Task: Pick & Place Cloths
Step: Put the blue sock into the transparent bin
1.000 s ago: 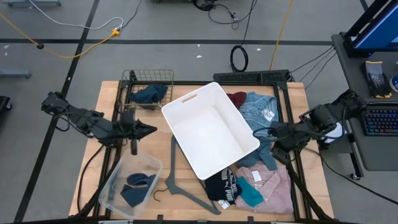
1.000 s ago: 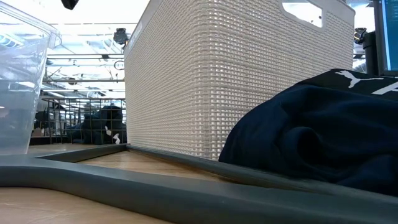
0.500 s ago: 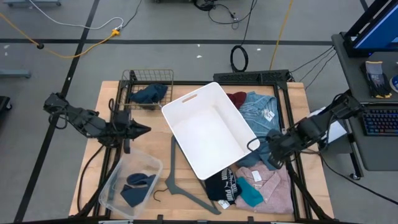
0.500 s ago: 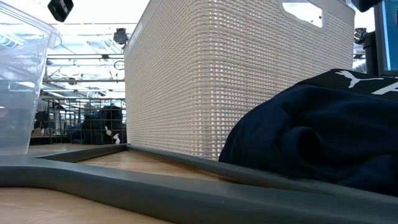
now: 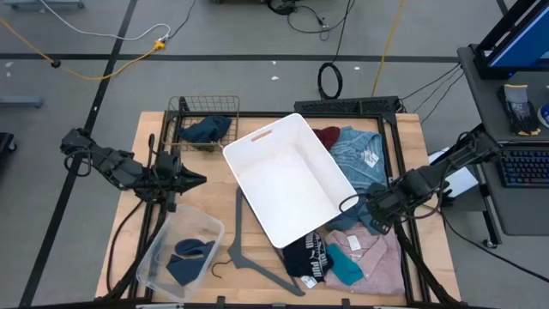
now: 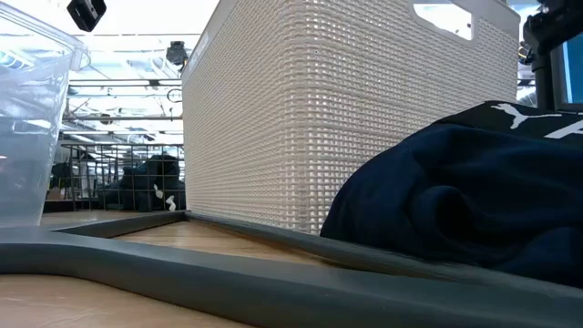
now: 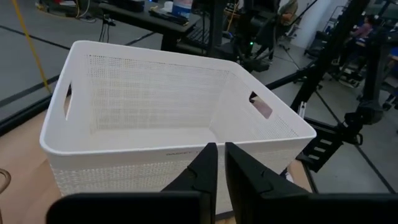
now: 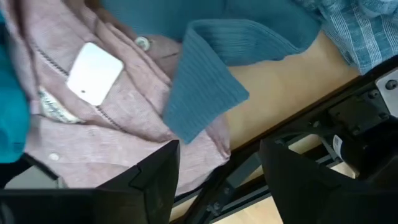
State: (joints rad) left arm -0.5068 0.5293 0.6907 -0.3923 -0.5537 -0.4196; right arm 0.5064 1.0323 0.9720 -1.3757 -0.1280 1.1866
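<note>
The cloths lie to the right of and in front of the white basket (image 5: 292, 176): a maroon one (image 5: 326, 136), a light-blue shirt with a white tag (image 5: 356, 159), a pink shirt (image 5: 377, 253), a teal one (image 5: 345, 268) and a black one with white print (image 5: 307, 256). My right gripper (image 5: 386, 211) hangs open above them. In its wrist view its fingers (image 8: 221, 180) stand wide apart over the pink shirt (image 8: 124, 118) and a slate-blue ribbed cloth (image 8: 205, 81). My left gripper (image 5: 199, 180), shut and holding nothing, points at the basket's left wall (image 7: 155, 155).
A wire basket (image 5: 206, 116) at the far left holds a navy cloth (image 5: 206, 130). A clear plastic bin (image 5: 180, 253) at the near left holds another navy cloth. A grey hanger (image 5: 249, 249) lies flat in front of the white basket. A black frame rail (image 8: 348, 118) runs along the table's right side.
My right gripper has opened and gone toward the table's near edge and down, closer to the cloths beside the basket's right wall. My left gripper has drawn back a little toward the table's left edge. No cloth has moved.
</note>
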